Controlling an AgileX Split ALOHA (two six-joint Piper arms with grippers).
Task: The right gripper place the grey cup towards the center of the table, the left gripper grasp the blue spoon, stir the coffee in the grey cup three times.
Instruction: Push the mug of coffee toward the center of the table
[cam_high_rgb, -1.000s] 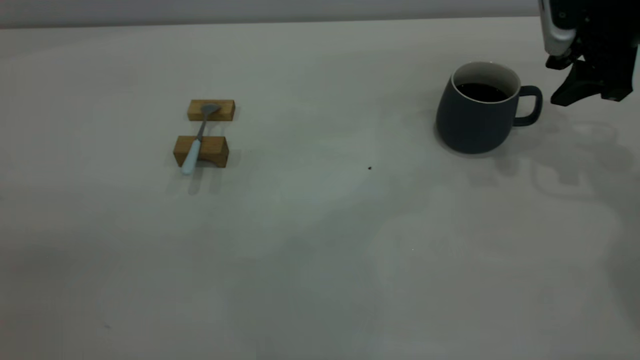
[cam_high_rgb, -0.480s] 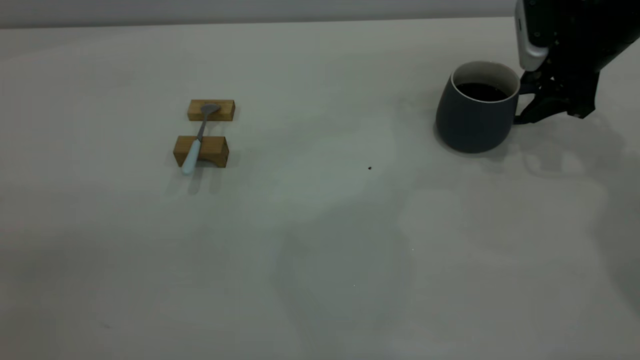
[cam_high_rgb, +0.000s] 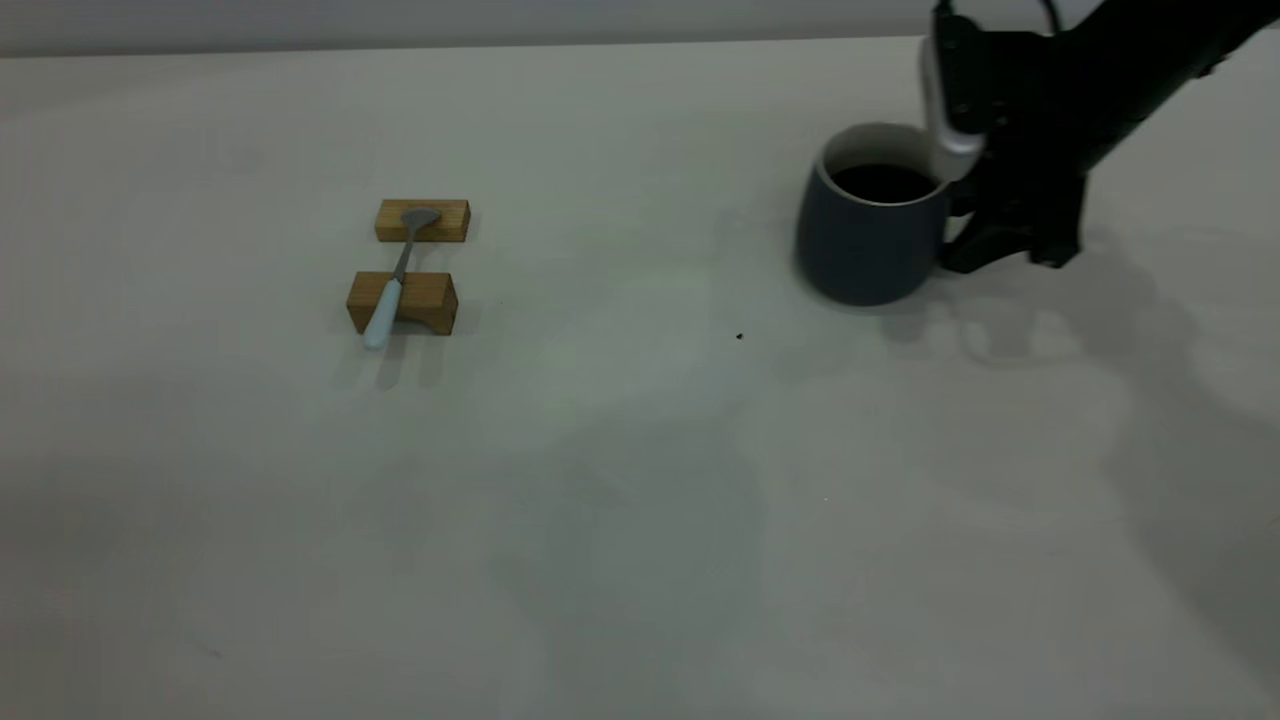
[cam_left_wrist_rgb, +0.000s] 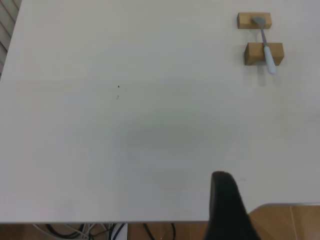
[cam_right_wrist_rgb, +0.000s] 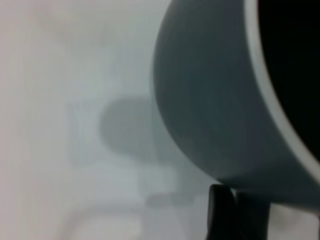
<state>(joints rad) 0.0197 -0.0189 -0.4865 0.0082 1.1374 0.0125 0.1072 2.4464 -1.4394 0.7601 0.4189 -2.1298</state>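
The grey cup stands on the table at the far right, with dark coffee inside. My right gripper is at the cup's right side, shut on the handle, which is hidden behind it. In the right wrist view the cup's wall fills the frame just above the closed gripper. The blue spoon lies across two wooden blocks at the left, bowl on the far block, handle over the near block. The left gripper hangs over the table's edge, far from the spoon.
A small dark speck lies on the table between the cup and the blocks. In the left wrist view the table's edge and a wooden floor show beside the gripper. Wide bare surface lies between spoon and cup.
The right gripper came in from the right, closed on the cup's handle, and the cup has slid left toward the middle. The spoon and blocks have not moved.
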